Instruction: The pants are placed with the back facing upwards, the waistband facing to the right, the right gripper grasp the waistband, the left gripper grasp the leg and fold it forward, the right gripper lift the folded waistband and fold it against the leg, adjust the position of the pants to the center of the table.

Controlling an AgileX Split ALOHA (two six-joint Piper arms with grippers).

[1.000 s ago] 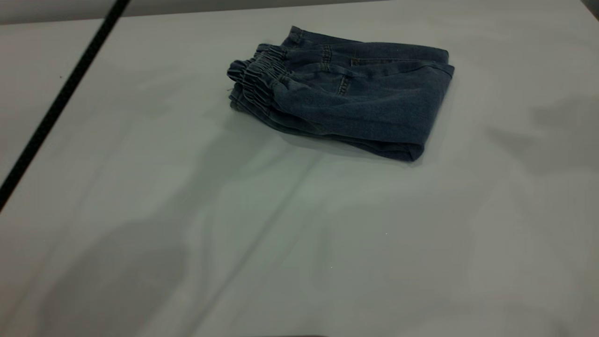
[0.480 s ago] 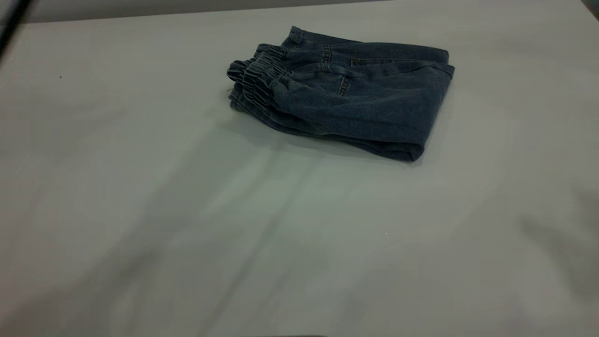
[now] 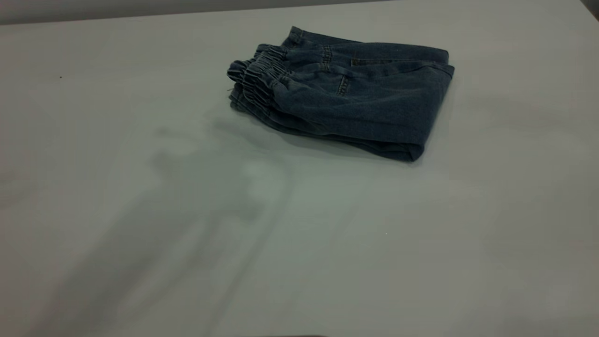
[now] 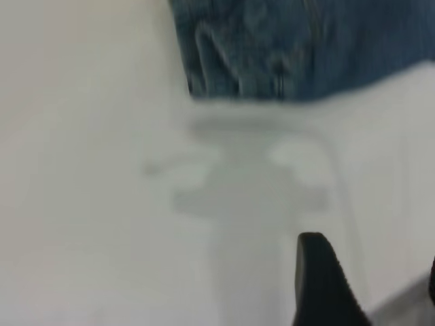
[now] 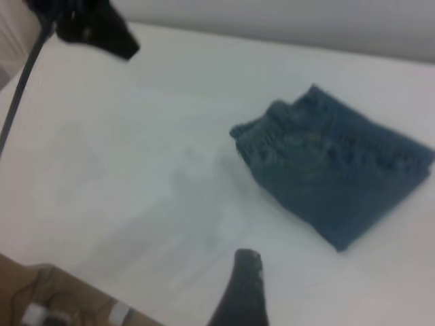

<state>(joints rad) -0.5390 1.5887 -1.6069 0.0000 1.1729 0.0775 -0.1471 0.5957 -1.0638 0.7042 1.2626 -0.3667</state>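
Pants (image 3: pixel 346 93) folded into a compact denim bundle toward far side of table (image 3: pixel 187 262) in exterior view, waistband (image 3: pixel 255 79) at left end; no gripper in shot
Left wrist view: left gripper (image 4: pixel 370 292) off the cloth, fingers (image 4: pixel 319 278) part open, pants (image 4: pixel 306 47) well ahead
Right wrist view: one right finger (image 5: pixel 241 292) visible, opening cannot be told; left gripper (image 5: pixel 95 27) raised left of the bundle

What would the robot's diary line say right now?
pants: folded on table | waistband: left end in exterior view | left claw: part open, clear of pants | right claw: clear of pants
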